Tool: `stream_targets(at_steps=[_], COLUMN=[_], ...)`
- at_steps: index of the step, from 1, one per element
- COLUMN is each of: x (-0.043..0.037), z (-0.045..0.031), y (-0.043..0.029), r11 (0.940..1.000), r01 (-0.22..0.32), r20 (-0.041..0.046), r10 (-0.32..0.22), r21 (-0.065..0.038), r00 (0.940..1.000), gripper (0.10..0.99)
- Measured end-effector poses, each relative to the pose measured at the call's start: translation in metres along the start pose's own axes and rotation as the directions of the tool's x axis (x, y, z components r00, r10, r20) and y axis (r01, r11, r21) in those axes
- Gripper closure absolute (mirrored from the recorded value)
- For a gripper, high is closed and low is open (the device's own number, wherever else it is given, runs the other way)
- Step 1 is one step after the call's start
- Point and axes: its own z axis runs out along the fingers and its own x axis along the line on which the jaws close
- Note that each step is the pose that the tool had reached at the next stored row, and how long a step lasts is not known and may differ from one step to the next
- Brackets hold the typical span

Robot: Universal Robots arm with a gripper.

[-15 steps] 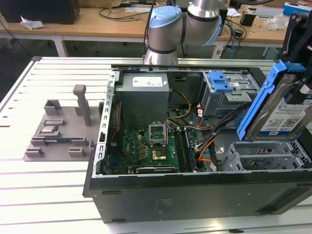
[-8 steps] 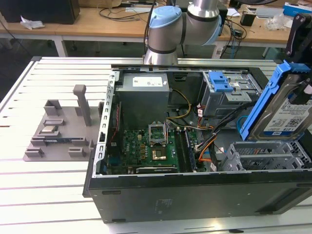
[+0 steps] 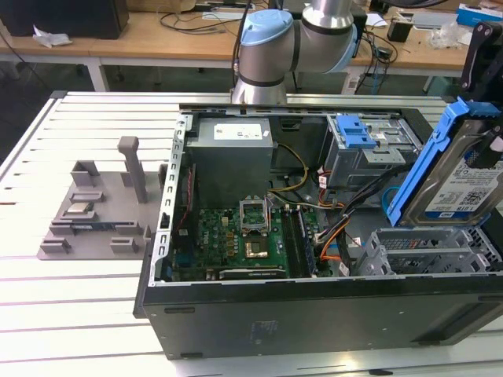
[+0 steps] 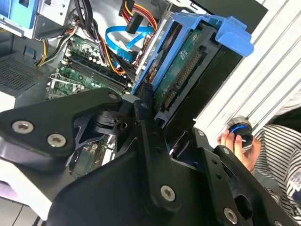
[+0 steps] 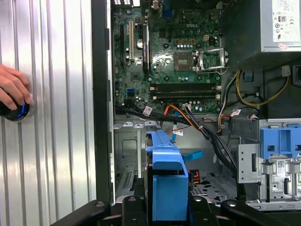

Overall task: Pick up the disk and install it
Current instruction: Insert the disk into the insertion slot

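— What was the surface like, nearest first?

— A ribbed silver metal desk (image 3: pixel 86 314) carried the open black computer case (image 3: pixel 314 314), its green motherboard (image 3: pixel 236 236) lying flat inside. Toward the exterior view's left sat a grey plastic fixture (image 3: pixel 94 212) with upright posts. Beyond stood the silver and light-blue robot arm (image 3: pixel 291 39), then wooden workbenches (image 3: pixel 157 31) strewn with cables.

— And the disk?

— The flat silver hard drive in its blue plastic bracket (image 3: pixel 456 173) hung tilted above the grey metal drive cage (image 3: pixel 432 251) at the exterior view's right, clear of it. In the second wrist view the black pincer (image 4: pixel 155 117) was clamped on the drive's blue bracket.

— Anything hard to make out?

— The arm's upper part was cut off by the exterior view's edge, and the pincer's fingertips were hidden behind the bracket. In the first wrist view a person's hand (image 5: pixel 14 89) rested on a round black knob (image 5: pixel 16 110) with a blue glow, on the desk beside the case.
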Motion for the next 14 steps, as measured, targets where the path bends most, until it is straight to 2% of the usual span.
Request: stream_targets(at_steps=[4, 8, 12, 14], x=[0.0, 0.0, 0.0003, 0.0017], z=[0.0001, 0.0034, 0.0096, 0.0154], y=[0.0, 0.0007, 0.0007, 0.0007], r11=[1.0, 1.0, 1.0, 1.0], r01=[0.0, 0.0, 0.0, 0.0], r20=[-0.0002, -0.0002, 0.0, -0.0001], r10=[0.0, 0.0, 0.0, 0.0], r21=[0.0, 0.0, 0.0, 0.0], r00=[1.0, 1.0, 1.0, 1.0], gripper=[0.722, 0.722, 0.722, 0.722])
